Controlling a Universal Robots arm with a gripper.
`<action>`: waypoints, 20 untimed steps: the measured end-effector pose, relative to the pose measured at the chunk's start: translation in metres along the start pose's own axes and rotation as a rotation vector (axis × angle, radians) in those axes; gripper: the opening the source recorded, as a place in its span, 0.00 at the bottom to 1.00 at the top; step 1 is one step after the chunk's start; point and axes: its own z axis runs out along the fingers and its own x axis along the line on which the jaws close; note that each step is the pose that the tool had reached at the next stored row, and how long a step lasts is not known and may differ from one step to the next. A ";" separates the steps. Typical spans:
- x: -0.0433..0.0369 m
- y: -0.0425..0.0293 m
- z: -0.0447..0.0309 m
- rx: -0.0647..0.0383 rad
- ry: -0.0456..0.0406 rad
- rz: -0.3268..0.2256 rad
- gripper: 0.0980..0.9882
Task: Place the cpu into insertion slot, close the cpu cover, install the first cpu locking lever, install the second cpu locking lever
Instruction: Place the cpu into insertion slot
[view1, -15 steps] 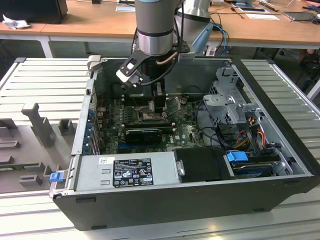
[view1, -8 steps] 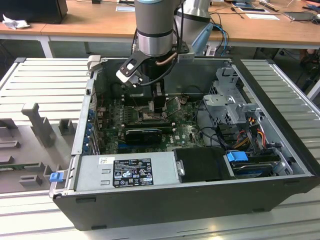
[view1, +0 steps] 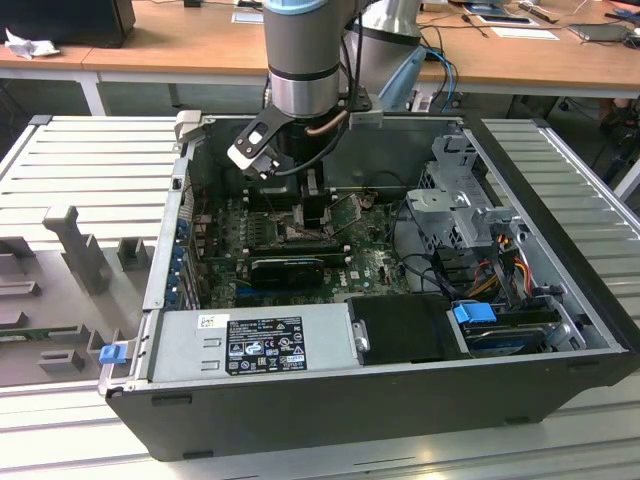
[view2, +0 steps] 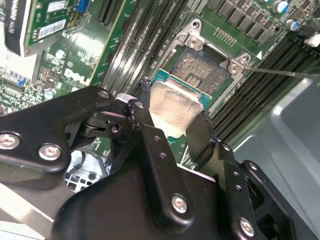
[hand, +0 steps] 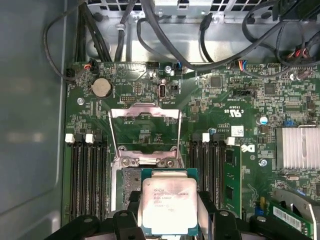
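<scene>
My gripper (hand: 168, 209) is shut on the cpu (hand: 167, 197), a square chip with a pale metal face, one black finger (hand: 131, 206) on each side. In the second wrist view the gripper (view2: 174, 111) holds the cpu (view2: 172, 105) low over the near part of the insertion slot (view2: 207, 70); I cannot tell if they touch. The slot's dark contact field (hand: 131, 182) shows beside the chip. The cpu cover (hand: 145, 131), a silvery frame with a window, stands swung open beyond the slot. A thin metal lever (view2: 285, 72) sticks out past the socket. In the exterior view the gripper (view1: 310, 205) is down inside the case.
Long black memory slots (hand: 85, 175) flank the socket on both sides. A finned heatsink (hand: 299, 147) and a long black card (view1: 288, 268) lie nearby. Cables (hand: 165, 45) run along the case wall. The drive cage (view1: 455, 200) and power supply (view1: 255, 340) crowd the case.
</scene>
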 end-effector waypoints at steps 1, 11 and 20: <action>0.0007 -0.0009 0.0010 0.000 -0.0001 0.000 0.48; 0.0153 -0.0090 0.0235 0.000 0.0001 0.000 0.48; 0.0172 -0.0118 0.0371 0.000 0.0002 0.000 0.48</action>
